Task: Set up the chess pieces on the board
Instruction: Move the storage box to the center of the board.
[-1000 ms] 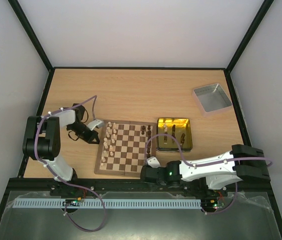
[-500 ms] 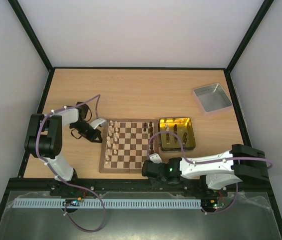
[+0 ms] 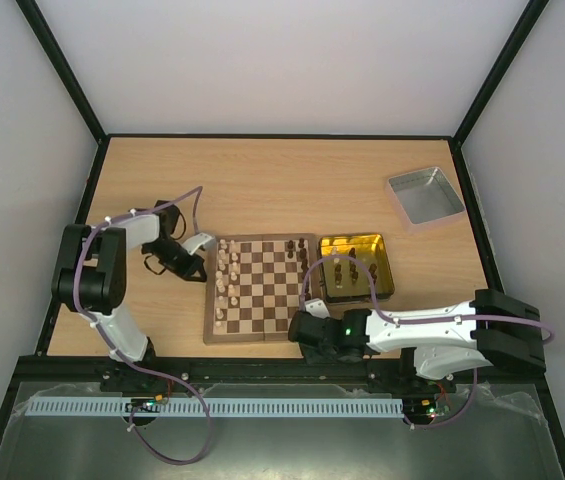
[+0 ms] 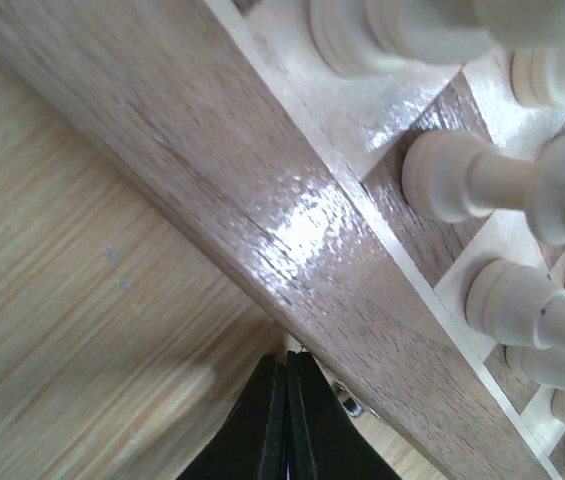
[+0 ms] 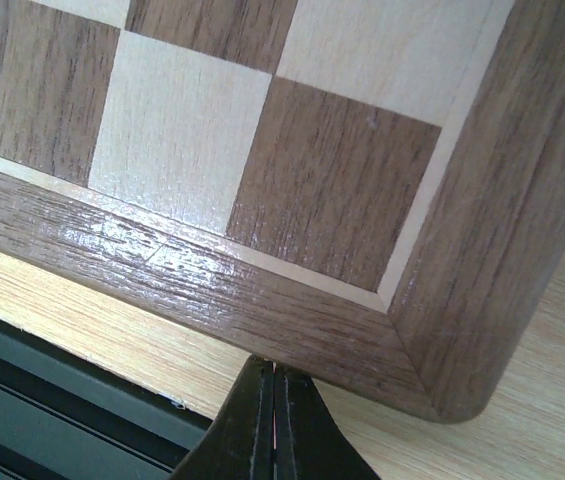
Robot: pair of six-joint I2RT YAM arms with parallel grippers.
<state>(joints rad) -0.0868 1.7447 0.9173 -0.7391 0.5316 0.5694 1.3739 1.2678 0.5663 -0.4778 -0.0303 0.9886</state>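
board [image 3: 267, 300] shifted right and squared up, left pincer [image 4: 284, 378] closed against its edge, right pincer [image 5: 274, 378] closed at its corner

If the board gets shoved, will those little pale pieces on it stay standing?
Probably not all. The pale pieces look tall and slim on small round bases, so a jerk could tip them. Being round, a fallen one would likely roll. The board looks glossy, so they may also slide.

A gold tin [image 3: 386, 262] sits on the wooden surface [image 3: 282, 190], right of centre. A silver-grey tray [image 3: 427, 200] lies apart from it near the far right corner, slightly askew.
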